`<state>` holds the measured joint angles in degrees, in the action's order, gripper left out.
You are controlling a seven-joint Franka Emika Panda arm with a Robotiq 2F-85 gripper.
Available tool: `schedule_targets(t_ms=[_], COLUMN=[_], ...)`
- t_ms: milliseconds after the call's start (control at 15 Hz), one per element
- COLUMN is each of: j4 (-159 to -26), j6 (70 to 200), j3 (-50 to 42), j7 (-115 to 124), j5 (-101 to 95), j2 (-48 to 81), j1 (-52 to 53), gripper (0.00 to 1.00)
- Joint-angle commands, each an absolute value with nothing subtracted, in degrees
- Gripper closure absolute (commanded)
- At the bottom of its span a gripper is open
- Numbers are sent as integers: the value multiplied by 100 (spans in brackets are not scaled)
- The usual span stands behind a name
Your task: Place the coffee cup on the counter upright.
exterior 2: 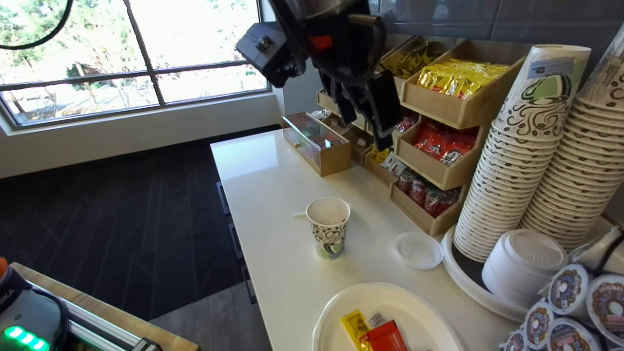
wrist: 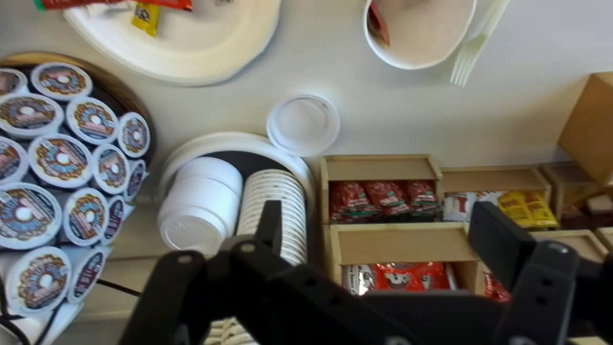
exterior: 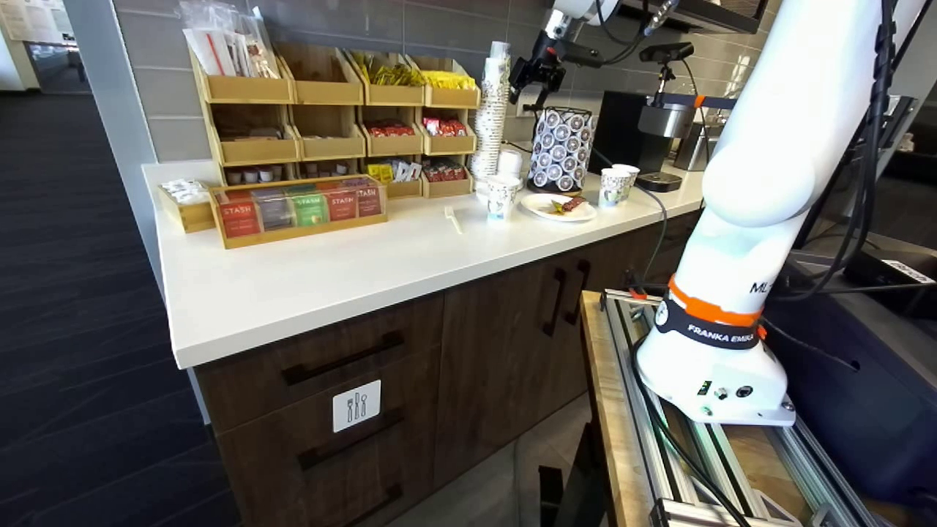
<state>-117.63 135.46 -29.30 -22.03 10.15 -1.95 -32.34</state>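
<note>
Coffee cup (exterior 2: 330, 236), printed paper type, is upright on the surface (exterior: 315, 285), just beside the plate (exterior 2: 414, 307). Wrist view crops it at the top edge, leaving most of the mouth and some inner wall. A red thing (wrist: 378, 24) sits inside; too little shows to identify it.

Hand (wrist: 378, 211) is spread wide, raised well above plate level. Fingers (wrist: 270, 220) stand far apart, organiser (wrist: 402, 242) visible through the gap. They block parts of the organiser and the cup stacks (wrist: 273, 187).

Full outline of the plate (exterior: 538, 205) shows in an exterior view; otherwise the frame edge crops it. Red and yellow packets (exterior 2: 387, 336) on it, print not legible.

Fork (wrist: 469, 57) lies past the cup as seen from the plate. In an exterior view the cup covers most of the fork (exterior 2: 300, 214); in the wrist view its handle end runs out of frame.

Round translucent piece (wrist: 303, 125) near the plate, organiser side. Lid or shallow dish, can't tell which.

Two more paper cups (exterior: 609, 189) just beside the plate, opposite the coffee cup, rear one half hidden by the front one.

Pod rack (exterior: 560, 154) behind the plate in an exterior view, cut off in the wrist view.
</note>
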Motion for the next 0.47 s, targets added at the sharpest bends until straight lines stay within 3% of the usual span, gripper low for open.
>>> schedule_targets(t_ms=[0, 400], j4=[-11781, -11837], j6=[13501, 13471], j3=[-2966, -2938], j7=[-1849, -1462], j5=[702, 393], j2=[-182, -173], j1=[-3174, -3167], gripper=[0, 0])
